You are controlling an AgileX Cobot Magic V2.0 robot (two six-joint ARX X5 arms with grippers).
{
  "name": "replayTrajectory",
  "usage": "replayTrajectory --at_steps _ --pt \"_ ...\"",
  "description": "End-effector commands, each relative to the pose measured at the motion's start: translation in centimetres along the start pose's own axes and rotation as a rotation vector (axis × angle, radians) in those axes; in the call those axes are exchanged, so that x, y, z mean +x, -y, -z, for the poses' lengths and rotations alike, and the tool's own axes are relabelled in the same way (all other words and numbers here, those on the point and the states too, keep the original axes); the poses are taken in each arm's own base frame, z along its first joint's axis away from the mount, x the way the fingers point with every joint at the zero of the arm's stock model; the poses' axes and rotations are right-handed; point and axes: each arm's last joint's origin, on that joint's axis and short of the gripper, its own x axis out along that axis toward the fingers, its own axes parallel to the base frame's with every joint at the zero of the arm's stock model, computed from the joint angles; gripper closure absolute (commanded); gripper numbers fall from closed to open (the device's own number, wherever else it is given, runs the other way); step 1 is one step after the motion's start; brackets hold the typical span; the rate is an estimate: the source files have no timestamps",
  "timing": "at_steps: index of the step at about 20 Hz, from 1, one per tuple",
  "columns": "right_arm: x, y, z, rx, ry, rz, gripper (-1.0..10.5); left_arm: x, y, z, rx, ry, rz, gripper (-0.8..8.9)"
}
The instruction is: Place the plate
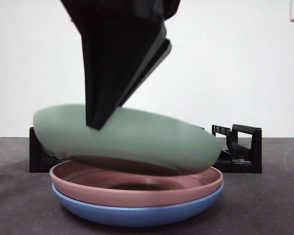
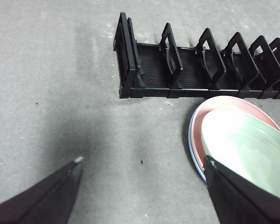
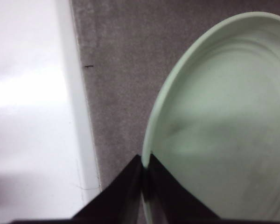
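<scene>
A pale green plate (image 1: 137,139) hangs tilted just above a pink plate (image 1: 137,188) that rests on a blue plate (image 1: 137,213). My right gripper (image 1: 100,120) comes down from above and is shut on the green plate's rim; the right wrist view shows its jaws (image 3: 144,175) pinching the rim of the green plate (image 3: 224,126). My left gripper (image 2: 142,161) is open and empty over bare table, to the side of the stack. The green plate (image 2: 247,144) and pink plate (image 2: 200,116) show in the left wrist view beside one jaw.
A black plate rack (image 2: 200,70) with several upright dividers lies on the grey table just behind the stack; its ends show in the front view (image 1: 242,147). A white strip (image 3: 32,116) borders the table in the right wrist view.
</scene>
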Motion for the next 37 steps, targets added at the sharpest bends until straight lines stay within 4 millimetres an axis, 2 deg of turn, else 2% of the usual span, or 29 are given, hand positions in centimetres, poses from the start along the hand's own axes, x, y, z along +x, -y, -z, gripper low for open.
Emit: replayTrajectory --at_steps 1,9,14,17,20,21,23,24,26,28,30,32,33,35,37 --pt "1.1 -0.4 -0.6 -0.021 -0.018 -0.006 9.3 -0.2 0.1 -0.2 0.025 0.015 -0.002 4.06" --pt "3.0 -0.3 -0.6 -0.02 -0.073 -0.014 9.3 -0.2 0.1 -0.2 0.025 0.016 -0.002 4.06" --pt "3.5 -0.3 -0.5 -0.019 -0.09 -0.017 9.3 -0.2 0.1 -0.2 0.025 0.016 -0.002 4.06" --pt "3.5 -0.3 -0.5 -0.018 -0.091 -0.018 8.2 -0.2 0.1 -0.2 0.025 0.016 -0.002 4.06" --pt "3.5 -0.3 -0.6 0.004 -0.088 -0.021 7.8 -0.2 0.1 -0.2 0.025 0.016 -0.002 4.06" --pt "3.4 -0.3 -0.6 0.004 -0.086 -0.021 7.4 -0.2 0.1 -0.2 0.025 0.016 -0.002 4.06" --pt "2.8 -0.1 -0.7 0.009 -0.061 -0.006 6.3 -0.2 0.1 -0.3 0.025 0.017 -0.002 4.06" --pt "2.2 0.2 -0.8 0.016 -0.029 0.002 6.3 -0.2 0.1 -0.3 0.025 0.018 -0.001 4.06" --pt "0.1 1.2 -1.1 0.023 0.085 0.034 6.3 -0.2 0.1 -0.3 0.026 0.021 -0.001 4.06" --pt "-2.6 3.6 -0.9 0.081 0.217 0.11 6.3 -0.2 0.1 -0.3 0.026 0.025 0.0 4.06" --pt "-4.3 8.1 0.4 0.21 0.305 0.214 6.3 -0.2 0.1 -0.4 0.027 0.035 0.002 4.06" --pt "-4.6 13.2 3.5 0.369 0.319 0.288 6.3 -0.2 0.2 -0.7 0.03 0.059 0.007 4.06" --pt "-4.9 14.9 5.3 0.435 0.307 0.316 6.3 -0.3 0.2 -0.8 0.031 0.073 0.01 4.06" --pt "-6.5 16.8 9.2 0.561 0.295 0.396 6.3 -0.3 0.2 -1.1 0.033 0.104 -0.002 4.06" --pt "-9.0 16.0 13.1 0.672 0.33 0.478 6.3 -0.2 0.2 -1.4 0.034 0.133 -0.032 4.06"
